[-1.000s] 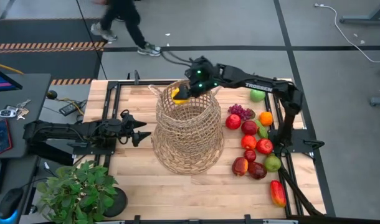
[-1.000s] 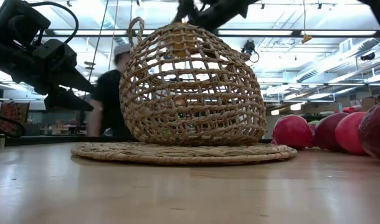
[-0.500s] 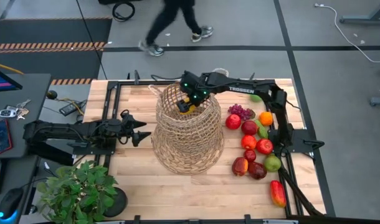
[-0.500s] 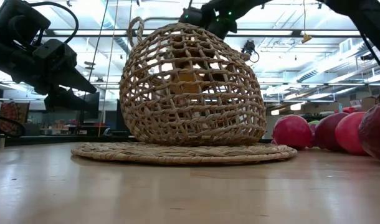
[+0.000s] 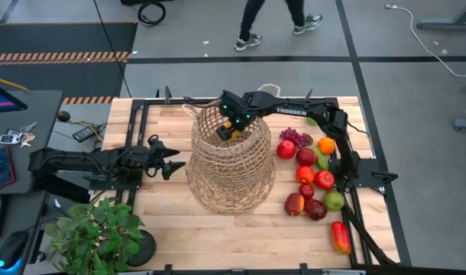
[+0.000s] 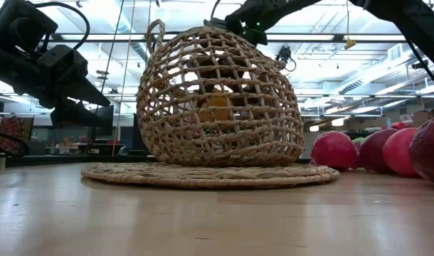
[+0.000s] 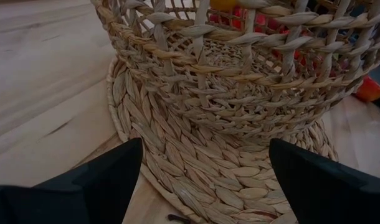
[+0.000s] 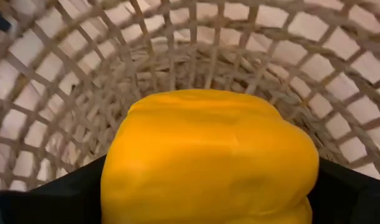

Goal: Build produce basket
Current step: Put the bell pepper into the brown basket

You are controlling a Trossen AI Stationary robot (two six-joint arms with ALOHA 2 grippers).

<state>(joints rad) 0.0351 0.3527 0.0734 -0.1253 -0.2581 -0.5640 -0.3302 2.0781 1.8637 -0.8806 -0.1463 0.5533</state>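
The right hand (image 5: 231,130), clamped on a yellow toy pepper (image 8: 210,157), is inside the tall tan open-weave wicker basket (image 5: 231,164) mid-table; lower it near the bottom before releasing.

The left hand (image 5: 170,162), fingers apart, waits beside the basket.

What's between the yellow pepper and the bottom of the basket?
Nothing: in the right wrist view the yellow pepper, held by the right end effector, hangs above the bare woven floor of the basket.

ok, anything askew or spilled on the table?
Nothing stands out. The basket stands upright on its mat, the right hand holds a yellow pepper inside it, and the remaining produce sits grouped beside it.
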